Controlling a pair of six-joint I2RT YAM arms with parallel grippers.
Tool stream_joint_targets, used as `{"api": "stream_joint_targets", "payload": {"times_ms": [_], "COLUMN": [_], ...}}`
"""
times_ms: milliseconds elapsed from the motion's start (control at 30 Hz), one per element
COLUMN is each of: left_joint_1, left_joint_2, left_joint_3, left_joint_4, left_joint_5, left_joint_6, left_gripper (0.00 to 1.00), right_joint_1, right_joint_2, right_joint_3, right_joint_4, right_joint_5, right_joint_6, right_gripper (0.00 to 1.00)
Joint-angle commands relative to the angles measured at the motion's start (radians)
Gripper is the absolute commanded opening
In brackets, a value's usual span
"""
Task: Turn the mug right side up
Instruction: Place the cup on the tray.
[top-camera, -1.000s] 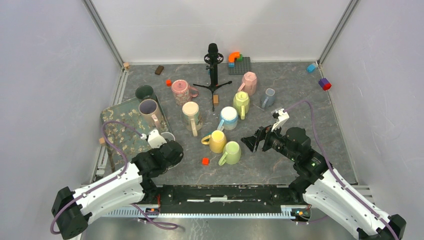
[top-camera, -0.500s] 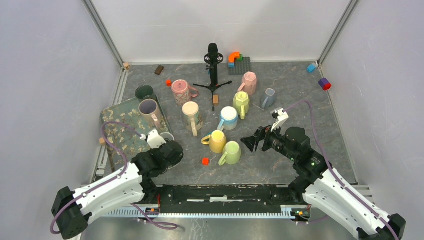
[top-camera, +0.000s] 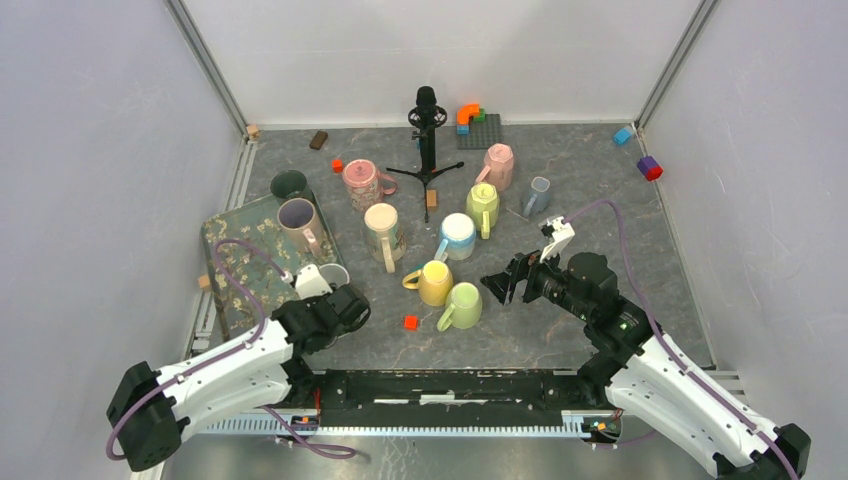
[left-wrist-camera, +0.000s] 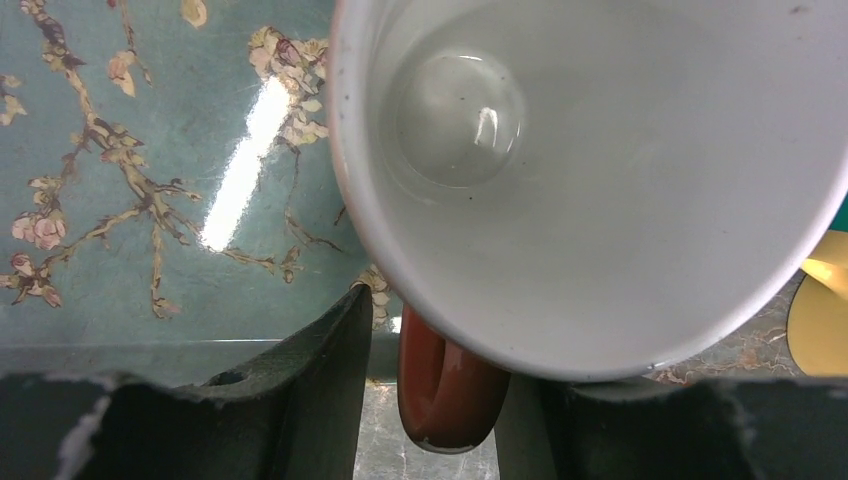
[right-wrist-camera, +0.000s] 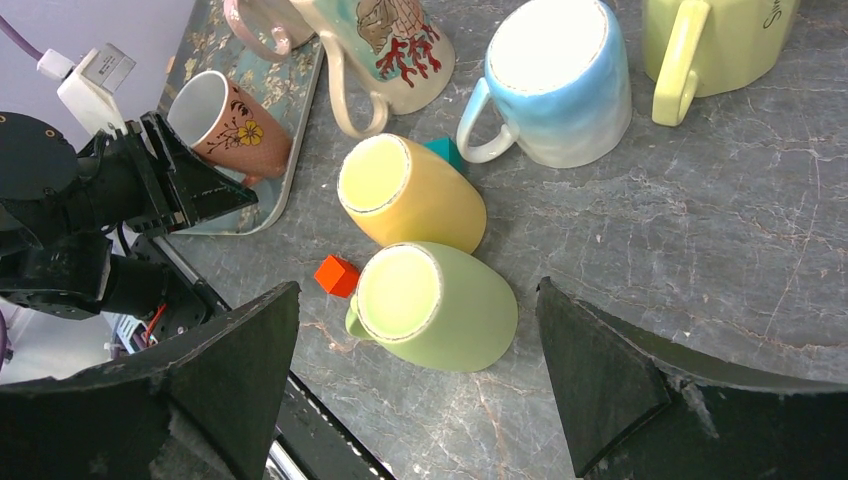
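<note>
The mug (left-wrist-camera: 600, 200) stood at the near right corner of the flowered tray (left-wrist-camera: 150, 200), which lay by the left edge of the desk. Its white inside and rounded bottom faced the left wrist camera, so it looked to be mouth-up already. The left gripper (left-wrist-camera: 448, 360) had its two fingers on either side of the reddish-brown handle (left-wrist-camera: 445, 400). The jaws stood partly apart, with a thin strip of light between one finger and the loop, so the claw seemed to bracket the handle rather than pinch it. The right gripper (right-wrist-camera: 418, 288) hung with its jaws wide and holding nothing, over the middle of the desk above a green mug (right-wrist-camera: 440, 305) and a yellow mug (right-wrist-camera: 410, 190), well apart from the tray. The mug looked like glazed ceramic: stiff, fairly heavy for these thin fingers, slick on its surface, and likely to chip if it tipped against the tray's raised rim. The handle was probably the safest place to take hold, since the fingers could close across the loop and the cup could not roll out. A grip on the smooth wall or the rim would likely slip. Held by the handle, the weight of the body would probably swing the cup about the fingers, so any lift called for a firm pinch close to where the loop met the wall.
</note>
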Motion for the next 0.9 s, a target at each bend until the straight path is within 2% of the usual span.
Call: {"api": "stream_joint_targets", "payload": {"times_ms": [0,633,867], "left_joint_1": [0.017,0.174,0.187], "left_joint_2": [0.005,0.026,0.017], "left_joint_3": [0.047,0.095,0.132], "left_joint_4": [-0.009,0.055,0.052], "left_joint_5": [-0.04,-0.002,0.055], "left_joint_6": [-0.012,0.167,0.253], "left_gripper": [0.52,0.57,0.58], "right_joint_1": [0.003,0.003,0.003], "right_joint_2": [-0.001,0.01,0.017], "right_joint_3": [0.014,0.025,0.028], "right_joint_4": [0.027,0.015,-0.005], "right_joint_5": [-0.001,-0.003,0.005], "right_joint_6": [-0.024,-0.036,-0.037], "right_gripper": [0.93,0.93,0.93]}}
